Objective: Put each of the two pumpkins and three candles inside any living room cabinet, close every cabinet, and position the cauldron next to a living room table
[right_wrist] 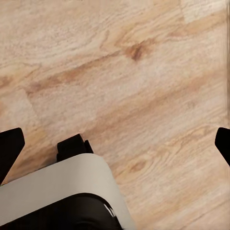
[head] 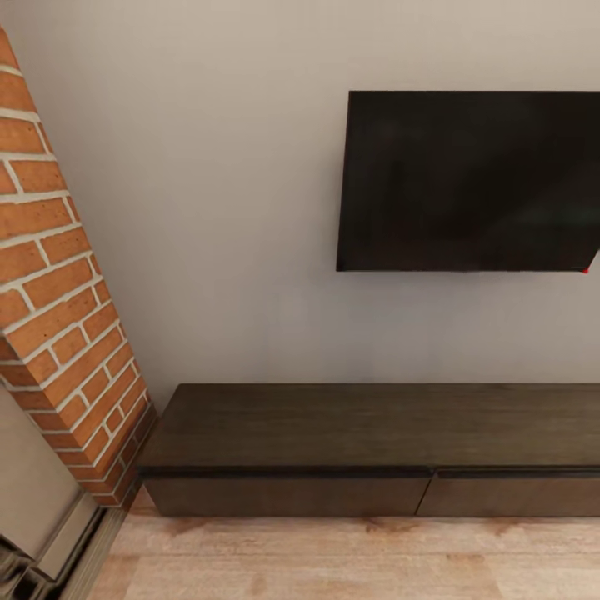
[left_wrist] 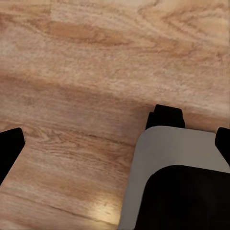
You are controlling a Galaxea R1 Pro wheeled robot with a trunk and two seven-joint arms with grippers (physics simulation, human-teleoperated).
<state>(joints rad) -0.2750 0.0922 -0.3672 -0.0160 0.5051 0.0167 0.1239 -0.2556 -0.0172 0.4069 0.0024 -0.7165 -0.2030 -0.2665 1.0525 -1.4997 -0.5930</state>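
Currently: long low dark-brown wood-grain cabinet [head: 367, 442], fronts shut; both grippers [left_wrist: 115, 143] [right_wrist: 115, 143] spread, empty; approach squarely.

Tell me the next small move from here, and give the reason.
Probably roll closer to the cabinet and lower the head view, then reach for a front. Both fronts look shut, and the left gripper and right gripper hang open and empty over the wood floor, so nothing is within reach yet.

Grey wall [head: 233, 208], black television [head: 467, 179], brick column [head: 62, 317], wood floor [head: 350, 558].
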